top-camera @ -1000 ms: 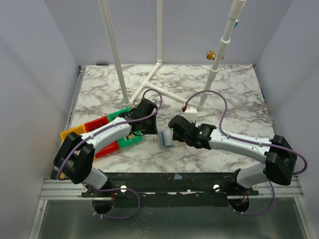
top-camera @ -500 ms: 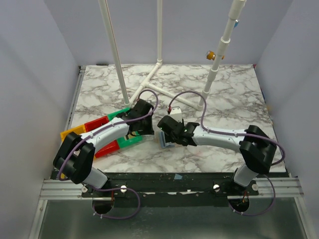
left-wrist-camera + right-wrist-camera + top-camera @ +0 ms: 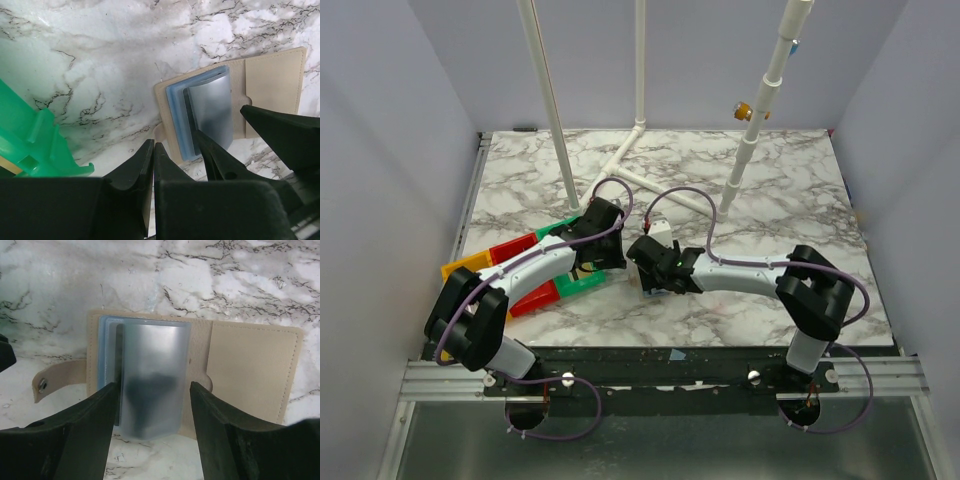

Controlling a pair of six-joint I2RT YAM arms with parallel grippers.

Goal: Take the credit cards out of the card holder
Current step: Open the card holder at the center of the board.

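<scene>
I am in a small room with pale purple walls [image 3: 380, 150], looking at a table [image 3: 780, 200] whose white marble top has grey veins and looks hard and smooth. White poles [image 3: 548, 100] stand at the back of it, in the upper part of the top view. The two arms are next in size. The right arm [image 3: 750, 272] bends in from the lower right and the left arm [image 3: 535, 265] from the lower left, and they meet near the middle of the table. I think they meet there because the job is small and may need both of them. Yellow, red and green bins [image 3: 512, 248] lie under the left arm at the left of that view. The card holder [image 3: 250, 370] lies flat and open on the marble in the middle of the right wrist view, with its beige flap folded out to the right. The right gripper [image 3: 155, 387] hangs over it with its fingers spread wide, one on each side of the pocket, so I think it is lining up to pinch. It holds nothing. The left gripper [image 3: 153, 147] sits low in the left wrist view, just beside the holder, with its fingers pressed together and nothing between them. The credit cards [image 3: 106, 355] are tucked inside, and only a pale blue edge shows. A shiny grey sheet covers them, and I cannot tell if it is a card or a clear pocket. Smallest of all is the snap strap [image 3: 55, 380], undone and sticking out at the left.
</scene>
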